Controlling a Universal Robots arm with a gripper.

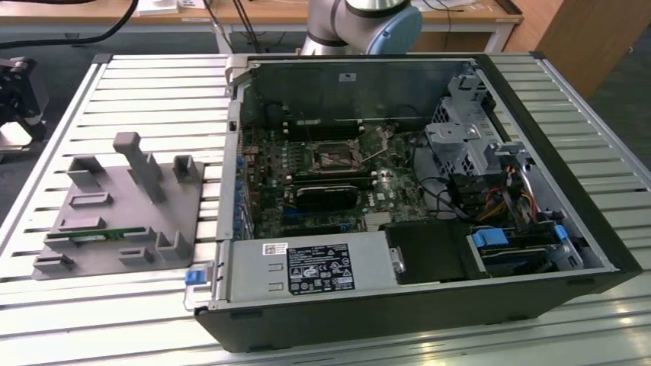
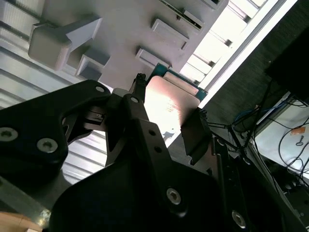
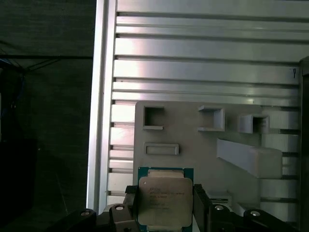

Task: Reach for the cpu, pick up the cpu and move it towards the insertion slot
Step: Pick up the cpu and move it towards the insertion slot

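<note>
I have the cpu (image 3: pixel 164 203) in the claw (image 3: pixel 165 193). In both wrist views the two dark fingers (image 3: pixel 200 205) sit flush against opposite edges of the chip, closed to its width and no further, with the silvery top facing the camera and the green rim showing past it. I judge the hold to be on the edges so that nothing presses on the flat faces. The chip also rides square and level between the fingers, which is the attitude a square socket would want. It sits right at the fingertips, centred between them, with nothing else in the grip. Under it lies the grey plate (image 3: pixel 193 140) with its raised holders and shallow recesses. The cpu looks large against those recesses, so I take it to be lifted clear of the plate rather than resting on it, though I cannot see the gap itself. In the exterior view the plate sits on the slatted tabletop (image 1: pixel 152 91), just beside the open case (image 1: pixel 569 152) on the exterior view's left. It is a parking spot that keeps parts in fixed places, and a green memory stick (image 1: pixel 97 236) lies in one of its holders. The slot (image 1: pixel 334 158) is inside the case on the green board, a silvery frame around a dark, bare centre, ready to take a chip as far as I can judge. It is well apart from the plate, with the case wall between them, so the cpu is picked up but not yet near its socket.
</note>
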